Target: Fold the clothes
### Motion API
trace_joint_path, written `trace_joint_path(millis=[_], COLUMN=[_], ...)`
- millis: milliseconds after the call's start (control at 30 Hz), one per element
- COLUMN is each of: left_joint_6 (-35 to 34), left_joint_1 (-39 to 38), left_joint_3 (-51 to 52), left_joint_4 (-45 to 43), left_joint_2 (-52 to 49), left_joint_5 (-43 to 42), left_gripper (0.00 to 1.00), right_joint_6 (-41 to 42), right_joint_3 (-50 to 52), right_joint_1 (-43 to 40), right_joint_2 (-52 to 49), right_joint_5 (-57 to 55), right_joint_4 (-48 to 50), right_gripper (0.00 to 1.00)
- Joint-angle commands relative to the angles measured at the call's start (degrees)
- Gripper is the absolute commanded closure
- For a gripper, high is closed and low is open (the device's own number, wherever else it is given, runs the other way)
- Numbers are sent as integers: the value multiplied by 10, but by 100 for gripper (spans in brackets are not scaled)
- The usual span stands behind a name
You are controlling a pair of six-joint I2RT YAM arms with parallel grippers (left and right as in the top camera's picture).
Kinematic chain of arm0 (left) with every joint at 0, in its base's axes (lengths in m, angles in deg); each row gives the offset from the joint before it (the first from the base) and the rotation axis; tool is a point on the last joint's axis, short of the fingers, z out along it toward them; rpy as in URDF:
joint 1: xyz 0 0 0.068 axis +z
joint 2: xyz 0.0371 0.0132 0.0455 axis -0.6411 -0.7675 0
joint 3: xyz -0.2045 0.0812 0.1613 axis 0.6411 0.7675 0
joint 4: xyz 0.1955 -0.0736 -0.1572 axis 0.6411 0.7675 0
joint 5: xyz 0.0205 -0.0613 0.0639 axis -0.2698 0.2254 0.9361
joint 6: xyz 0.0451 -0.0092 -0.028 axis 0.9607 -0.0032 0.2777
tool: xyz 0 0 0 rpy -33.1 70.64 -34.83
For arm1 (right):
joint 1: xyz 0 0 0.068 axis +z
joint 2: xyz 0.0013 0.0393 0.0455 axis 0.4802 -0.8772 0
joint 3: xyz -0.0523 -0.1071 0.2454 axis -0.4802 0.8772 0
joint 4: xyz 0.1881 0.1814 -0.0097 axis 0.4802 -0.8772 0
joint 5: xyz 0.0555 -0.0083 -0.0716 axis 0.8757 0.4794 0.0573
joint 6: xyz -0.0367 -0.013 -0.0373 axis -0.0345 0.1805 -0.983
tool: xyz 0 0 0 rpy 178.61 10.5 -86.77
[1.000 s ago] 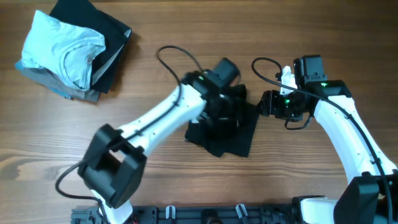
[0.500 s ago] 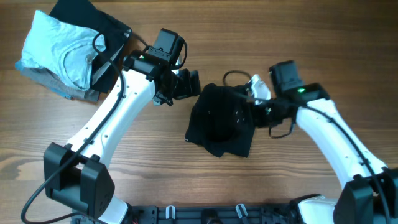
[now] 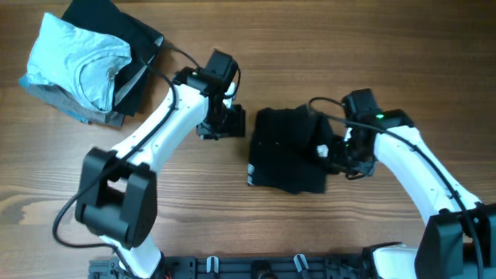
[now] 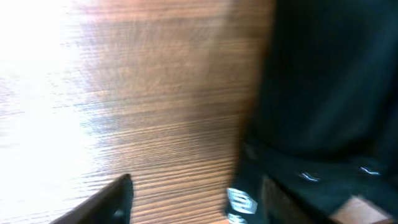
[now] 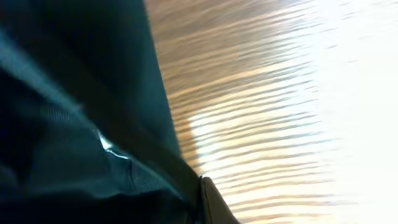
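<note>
Seen from above, the black T-shirt [image 3: 288, 149] lies folded into a rough, soft rectangle near the middle of the wooden desk [image 3: 232, 209], a little towards its right edge. The cloth is matt and slightly creased. The left gripper [image 3: 221, 124] stands near the shirt's left side and the right gripper [image 3: 341, 151] at its right side.

In the left wrist view the jaws are apart, with wood grain and the shirt's white-marked edge between them, and they hold nothing.

In the right wrist view, blurred dark cloth with a seam lies against one finger [image 5: 210, 200]. This gripper is almost closed.
</note>
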Motion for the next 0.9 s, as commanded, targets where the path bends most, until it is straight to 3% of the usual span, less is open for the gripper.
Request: trace_joint_path(millis=[0,33,67,100,133,233,267,367,433,533,700,800,867], left_joint_6=[8,8,8,8,8,8,9,24,25,25,25,25,25], left_joint_1=[-7,-7,-7,-7,-7,-8,-8,-7,-6,-1,24,43,50], left_joint_3=[25,28,30,30,30,30,30,30,30,30,30,30,30], left_joint_4=[-24,-31,-38,-43,-47,-50,-49,-47,-45,-41,-34,-34,-32], left_joint_2=[-22,-23,-24,-24,-24,-24,-24,-24,-24,-24,-24,-24,-24], left_joint_5=[-35,-43,-54,-62,-70,-88,-89,-88,-82,-80,-74,-76,-76], left_gripper=[18,13,4,0,0,4,11,59,80,94,96,95,86], right_joint_6=[2,3,3,2,-16,-119,-158,-225,-237,-243,-251,-245,-235], right_joint_3=[3,3,3,0,-3,-22,-34,-60,-62,-60,-21,21,42], right_joint_1=[-5,-5,-6,-9,-13,-19,-20,-20,-19,-10,48,87,99], right_joint_2=[-3,-3,-3,-3,-1,15,27,74,107,136,128,106,85], right_joint_5=[-28,-37,-43,-43,-34,32,71,162,209,247,263,263,254], right_joint_4=[3,3,1,1,2,17,19,19,19,8,6,55,101], right_gripper=[27,17,14,16,24,61,68,94,96,96,96,95,96])
